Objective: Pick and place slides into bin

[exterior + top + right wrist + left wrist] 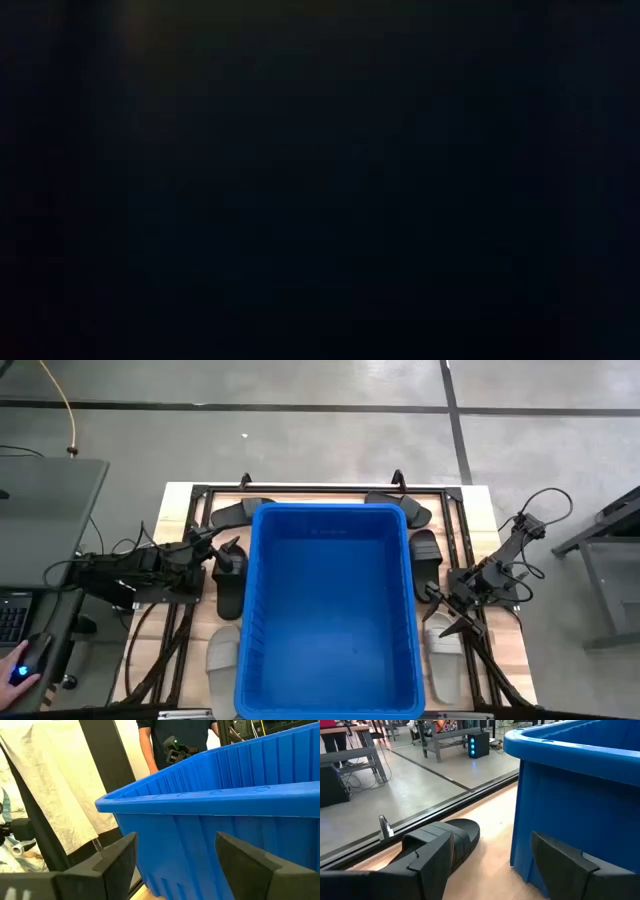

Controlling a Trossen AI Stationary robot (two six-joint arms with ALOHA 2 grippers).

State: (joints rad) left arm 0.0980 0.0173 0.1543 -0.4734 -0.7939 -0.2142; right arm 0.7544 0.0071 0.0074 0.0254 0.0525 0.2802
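Observation:
The bin (pixel 330 610) is a big blue tub in the middle of the table. Black slides lie at its far left (pixel 240 512), far right (pixel 400 510), right side (pixel 425 548) and left side (pixel 230 588). Light slides lie at the near left (pixel 222 660) and near right (pixel 443 660). My left gripper (pixel 228 550) stands open beside the bin's left wall (pixel 580 795), above the left black slide, with the far-left black slide (pixel 455 837) ahead of it. My right gripper (pixel 442 612) stands open just off the bin's right wall (pixel 225 810), with nothing between its fingers. The low view is dark.
A black rail frame (pixel 300 490) runs along the table's far edge and down both sides. A person (pixel 180 740) stands beyond the bin in the right wrist view. A hand (pixel 20 665) rests on a lit mouse at the desk on the left.

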